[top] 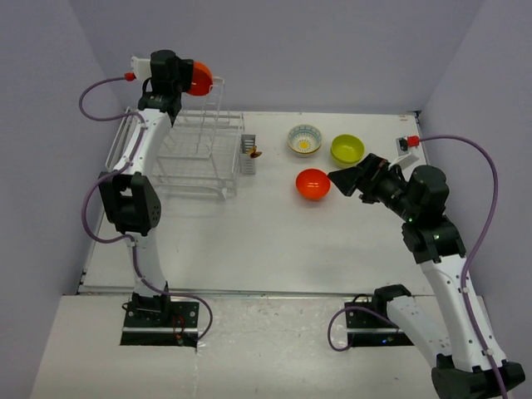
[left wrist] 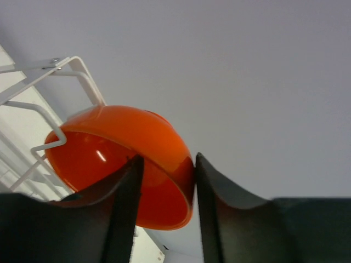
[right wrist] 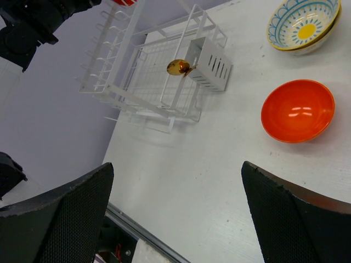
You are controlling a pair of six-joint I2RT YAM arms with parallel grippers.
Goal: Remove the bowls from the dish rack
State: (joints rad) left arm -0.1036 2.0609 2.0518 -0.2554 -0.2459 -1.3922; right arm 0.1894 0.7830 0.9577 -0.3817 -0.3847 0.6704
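1. Our left fingers [left wrist: 125, 213] are closing around the rim of an orange-red bowl [left wrist: 109, 159], not yet gripping it, one finger inside and one outside.
2. That bowl is tipped on edge, up in the air by the top of the upright tier of the dish rack [top: 195, 154]. In the left wrist view a white wire crosses its left edge, and we cannot tell whether they touch.
3. Our right fingers [right wrist: 60, 219] are spread wide apart with nothing between them, hovering over the tabletop [top: 249, 241].
4. Just beside them sits the second orange-red bowl [top: 312, 184], upright on the tabletop.
5. Beyond it stand the lime-green bowl [top: 347, 149] and the flowered white bowl [top: 304, 139], near each other but apart, both upright and clear of the rack.
6. The grey cutlery holder [right wrist: 211, 66] hangs on the rack's right end, with a small golden-brown item [right wrist: 176, 67] at its side.
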